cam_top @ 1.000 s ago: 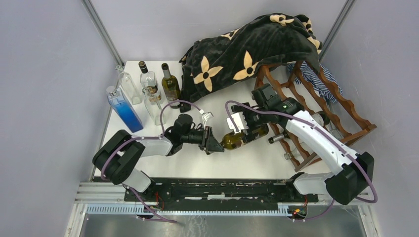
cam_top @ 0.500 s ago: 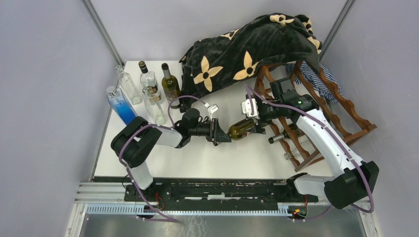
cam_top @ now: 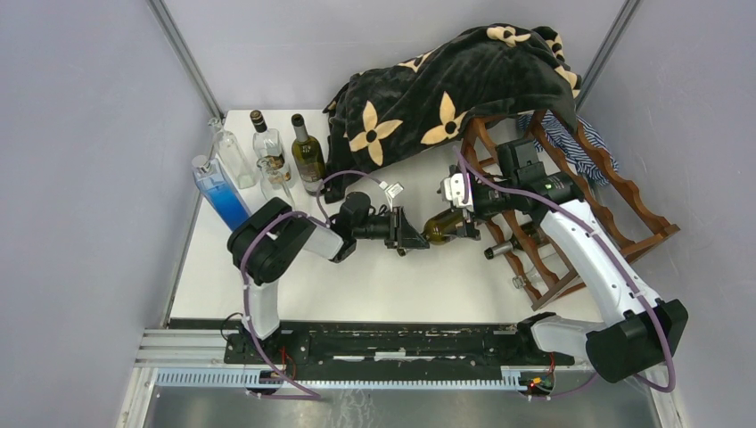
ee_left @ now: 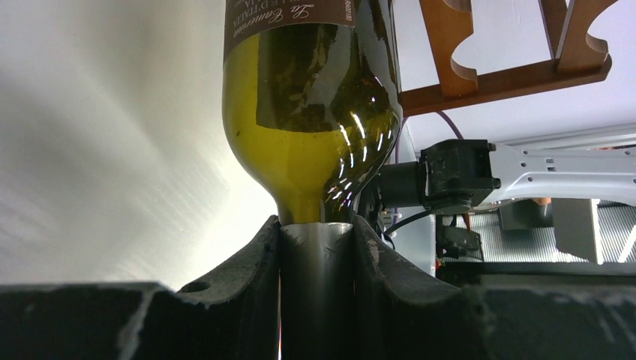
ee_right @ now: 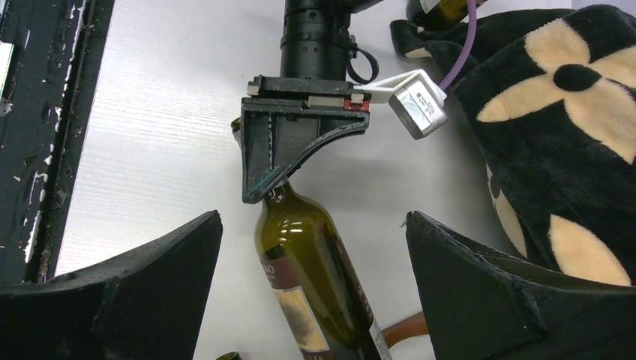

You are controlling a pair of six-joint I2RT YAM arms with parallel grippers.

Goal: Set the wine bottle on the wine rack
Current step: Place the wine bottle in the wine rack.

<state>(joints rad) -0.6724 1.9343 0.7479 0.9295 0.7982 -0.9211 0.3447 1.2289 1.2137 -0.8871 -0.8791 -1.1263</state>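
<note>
I judge the task about half way: the wine bottle (ee_left: 300, 112) is picked up but is not yet on the wine rack (ee_left: 510, 81). The jaws of the left gripper (ee_left: 316, 244) are closed on its neck, and the body reaches straight out ahead of them, with the base toward the rack, which stands just beyond it. The jaws of the right gripper (ee_right: 313, 225) are spread wide. The body of the bottle lies between them and a little past their tips, and I see no contact with it. What is left, I think, is to bring the bottle to a free cradle and lay it there. It is clear of the worktop (ee_right: 165, 127). The bottle is of olive-green glass, with a dark brown label in pale script and a grey foil on the neck
</note>
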